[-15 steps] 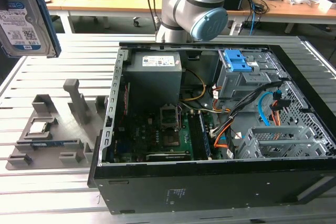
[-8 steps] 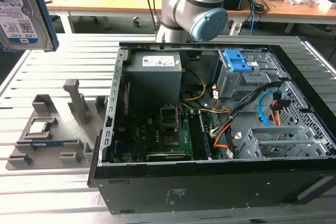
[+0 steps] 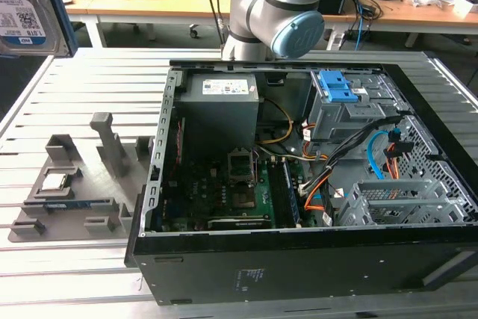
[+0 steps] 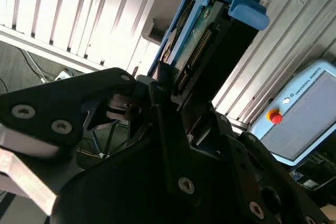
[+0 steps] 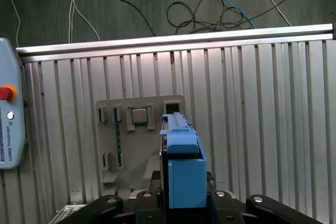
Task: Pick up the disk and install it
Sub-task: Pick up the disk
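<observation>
Between my gripper's (image 4: 167,90) fingers I see the disk (image 4: 210,35), clamped edge-on with its blue bracket pointing away from the hand. Beyond its tip, well apart, lie the slatted table (image 5: 262,103) and grey parts tray (image 5: 139,140).

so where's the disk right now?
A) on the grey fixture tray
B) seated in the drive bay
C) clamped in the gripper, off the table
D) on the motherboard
C: in the first wrist view the disk sits clamped in the gripper, above the grey fixture tray.
</observation>
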Robot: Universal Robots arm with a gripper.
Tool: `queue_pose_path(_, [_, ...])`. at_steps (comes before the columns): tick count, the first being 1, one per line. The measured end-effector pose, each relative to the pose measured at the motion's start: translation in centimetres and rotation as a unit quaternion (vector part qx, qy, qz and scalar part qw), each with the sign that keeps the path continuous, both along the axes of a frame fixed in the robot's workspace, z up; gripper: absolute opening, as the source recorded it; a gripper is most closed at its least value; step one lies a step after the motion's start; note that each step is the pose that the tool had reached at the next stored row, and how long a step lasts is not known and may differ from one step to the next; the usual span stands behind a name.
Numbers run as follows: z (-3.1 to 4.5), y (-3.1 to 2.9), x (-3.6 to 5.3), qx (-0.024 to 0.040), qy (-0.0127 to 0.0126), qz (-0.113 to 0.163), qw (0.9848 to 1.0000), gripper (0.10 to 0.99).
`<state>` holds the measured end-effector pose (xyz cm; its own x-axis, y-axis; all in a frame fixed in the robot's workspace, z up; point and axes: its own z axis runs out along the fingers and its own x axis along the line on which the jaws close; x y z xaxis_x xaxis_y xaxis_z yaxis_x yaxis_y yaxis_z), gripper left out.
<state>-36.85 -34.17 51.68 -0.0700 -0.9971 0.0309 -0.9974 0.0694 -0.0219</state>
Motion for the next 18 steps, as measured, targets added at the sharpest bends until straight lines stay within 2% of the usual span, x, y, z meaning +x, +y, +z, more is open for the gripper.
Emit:
queue_pose_path(6, [1.29,0.0,0.0,0.0,0.0,0.0,1.0,0.365])
queue_pose_path(10, [2.88,0.0,0.0,0.0,0.0001,0.0,1.0,0.365])
queue_pose_path(15, [4.49,0.0,0.01,0.0,0.0002,0.0,1.0,0.365])
queue_pose_path(17, [4.48,-0.03,0.0,0.0069,0.0001,0.0,1.0,0.365])
queue_pose_path(18, [4.49,-0.07,0.0,0.0148,0.0002,0.0,0.9999,0.365])
